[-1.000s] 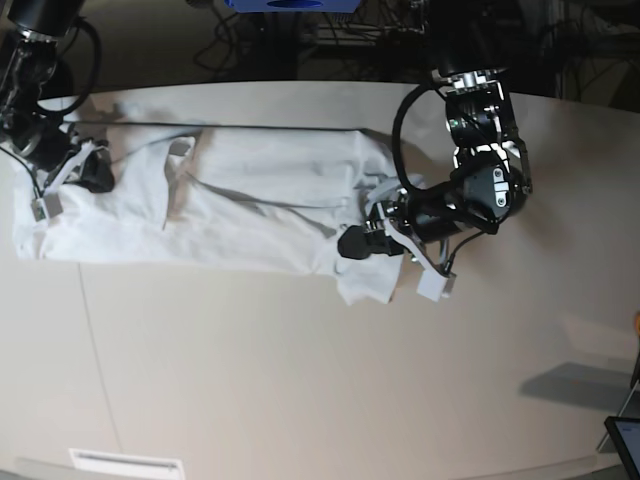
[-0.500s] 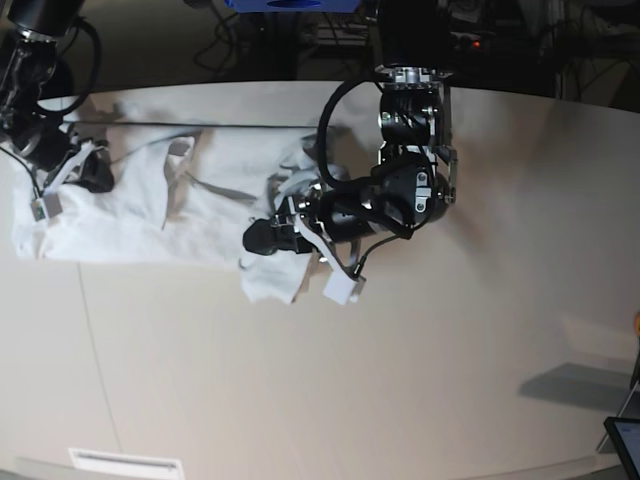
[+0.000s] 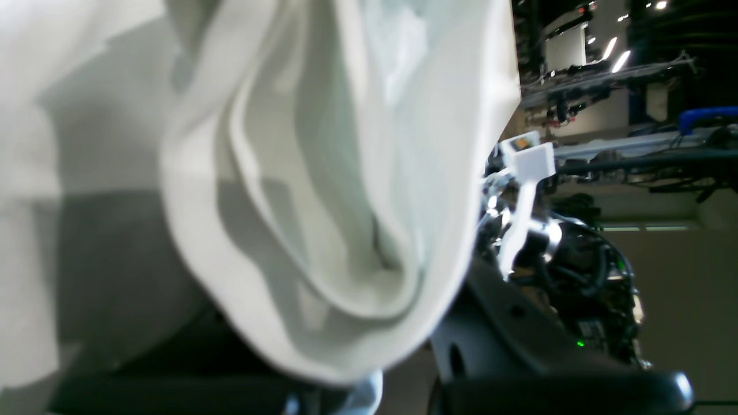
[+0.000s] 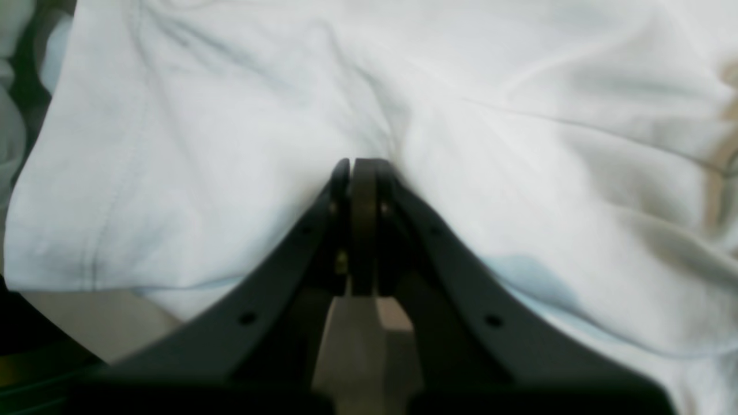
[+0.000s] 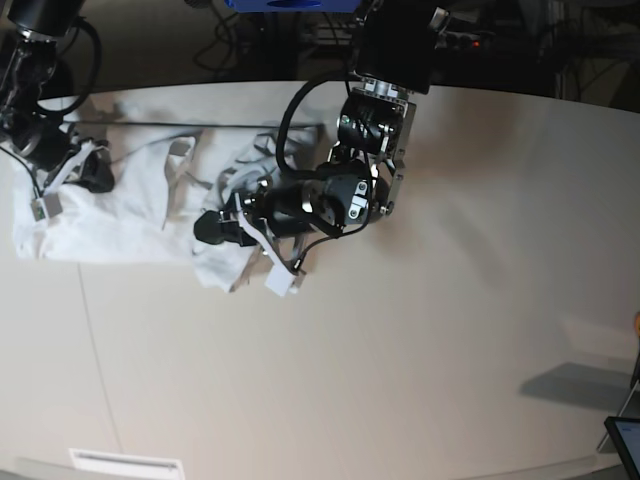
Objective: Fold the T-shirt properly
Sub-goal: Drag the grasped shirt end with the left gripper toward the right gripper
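The white T-shirt (image 5: 130,215) lies along the far left of the table (image 5: 400,350), its right part lifted and bunched. My left gripper (image 5: 215,230) is shut on that bunched end and holds it over the shirt's middle. In the left wrist view the cloth (image 3: 323,190) hangs in thick folds between the dark fingers (image 3: 519,369). My right gripper (image 5: 85,172) is at the shirt's left end. In the right wrist view it (image 4: 354,167) is closed, its tips pressed into the shirt (image 4: 519,115), where the cloth puckers.
The table's far edge runs just behind the shirt, with cables and a blue frame (image 5: 290,5) beyond it. A dark tablet corner (image 5: 625,440) is at the lower right edge. A white label (image 5: 125,463) is at the front left.
My left gripper has carried the shirt's right end leftward across the table, from the right of centre to over the shirt's middle. The right arm has stayed still.
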`<state>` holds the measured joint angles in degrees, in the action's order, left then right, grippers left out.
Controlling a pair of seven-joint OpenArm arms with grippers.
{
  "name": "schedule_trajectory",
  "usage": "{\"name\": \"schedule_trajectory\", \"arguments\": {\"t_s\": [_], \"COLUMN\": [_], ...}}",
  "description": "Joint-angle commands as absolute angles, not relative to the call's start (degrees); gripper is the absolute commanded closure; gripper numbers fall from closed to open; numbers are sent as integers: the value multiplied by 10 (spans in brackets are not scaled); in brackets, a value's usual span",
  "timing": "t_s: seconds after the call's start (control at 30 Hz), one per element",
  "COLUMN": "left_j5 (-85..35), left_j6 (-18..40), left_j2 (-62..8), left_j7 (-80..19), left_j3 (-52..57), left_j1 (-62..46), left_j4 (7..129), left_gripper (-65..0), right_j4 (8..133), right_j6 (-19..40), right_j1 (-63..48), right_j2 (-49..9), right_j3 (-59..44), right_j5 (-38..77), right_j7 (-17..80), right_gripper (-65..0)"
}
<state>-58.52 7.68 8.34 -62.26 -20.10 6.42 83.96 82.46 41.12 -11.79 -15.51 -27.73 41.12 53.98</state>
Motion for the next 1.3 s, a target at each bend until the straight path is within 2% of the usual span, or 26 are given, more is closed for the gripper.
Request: {"name": "schedule_trajectory", "arguments": {"t_s": [0.0, 0.2, 0.43, 0.6, 0.67, 0.83, 0.9, 1.03, 1.13, 1.27], "left_j5": [-600, -602, -678, -687, -687, -688, -689, -697, -748, -816], "left_j6": [84, 85, 85, 85, 85, 86, 90, 177, 237, 248], "left_j2": [90, 90, 90, 90, 90, 90, 90, 90, 90, 90], "left_j7": [-616, -617, -617, -617, -617, -616, -616, -617, -618, -620], "left_j3": [-203, -203, -208, -241, -249, -245, -247, -261, -269, -262], "left_j1": [80, 93, 122, 133, 133, 133, 134, 151, 160, 177], "left_j4": [842, 813, 778, 770, 771, 772, 773, 774, 770, 773], "left_gripper": [0, 0, 0, 0, -57, -301, -371, -383, -383, -381], "right_j4": [822, 822, 822, 822, 822, 822, 822, 822, 822, 822], "right_j6": [400, 400, 400, 400, 400, 400, 400, 400, 400, 400], "right_j1": [-124, -123, -120, -120, -120, -119, -119, -118, -118, -118], "right_j2": [-162, -162, -162, -162, -162, -162, -162, -162, -162, -162], "right_j3": [-278, -278, -278, -278, -278, -278, -278, -278, -278, -278], "right_j5": [369, 369, 369, 369, 369, 369, 369, 369, 369, 369], "right_j7": [570, 570, 570, 570, 570, 569, 569, 569, 568, 569], "right_gripper": [0, 0, 0, 0, 0, 0, 0, 0, 0, 0]}}
